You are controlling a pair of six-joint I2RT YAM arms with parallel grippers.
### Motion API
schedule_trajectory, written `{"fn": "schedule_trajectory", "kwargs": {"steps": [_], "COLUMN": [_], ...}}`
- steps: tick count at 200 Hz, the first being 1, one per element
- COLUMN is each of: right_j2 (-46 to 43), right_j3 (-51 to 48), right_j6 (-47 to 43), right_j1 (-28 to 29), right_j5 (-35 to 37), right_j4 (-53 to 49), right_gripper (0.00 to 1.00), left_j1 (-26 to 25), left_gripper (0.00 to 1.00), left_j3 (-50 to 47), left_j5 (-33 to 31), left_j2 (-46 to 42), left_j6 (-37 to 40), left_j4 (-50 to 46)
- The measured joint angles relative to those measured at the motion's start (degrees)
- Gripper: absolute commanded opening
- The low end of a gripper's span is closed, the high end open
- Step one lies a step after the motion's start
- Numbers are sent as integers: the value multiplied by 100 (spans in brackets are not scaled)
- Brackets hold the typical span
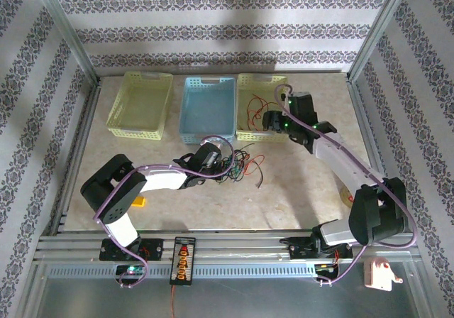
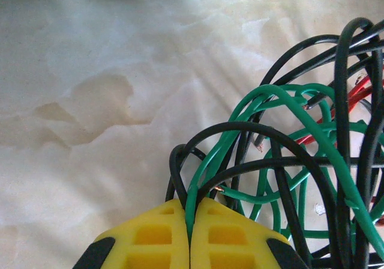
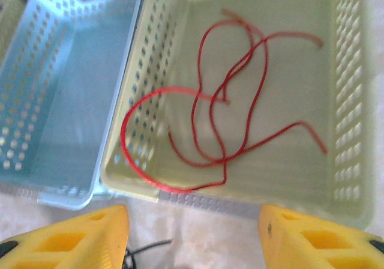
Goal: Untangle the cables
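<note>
Where your left gripper (image 2: 190, 236) meets the tangle of thin green, black and red cables (image 2: 300, 161), its yellow fingers (image 2: 150, 239) are pressed together on one green cable (image 2: 193, 200). That tangle lies near the middle of the table (image 1: 298, 183), in front of the pale blue perforated plastic basket (image 1: 209, 82). Your right gripper (image 3: 192, 233), spread wide and empty, hangs above the near rim of the pale yellow perforated plastic basket (image 3: 354, 101) by the table's far right corner, where loose red cables (image 3: 228, 119) lie.
</note>
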Motion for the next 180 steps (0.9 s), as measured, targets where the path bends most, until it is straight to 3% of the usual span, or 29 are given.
{"fn": "schedule_trajectory", "kwargs": {"steps": [61,80,103,180], "right_j2": [57,48,48,37], "right_j3": [-457,-894,-1292,-1421], "right_j6": [188,326,501,629], "right_j1": [612,758,763,734], "right_j5": [-352,-411,-428,-544], "right_j4": [-227,-234,-243,-107], "right_gripper": [56,51,42,40], "left_j1": [0,0,0,0], "left_gripper": [0,0,0,0], "left_j3": [24,44,109,140], "left_j5": [7,9,15,20], "left_j2": [24,48,116,129], "left_j6": [-2,0,0,0], "left_j4": [4,2,0,-2]}}
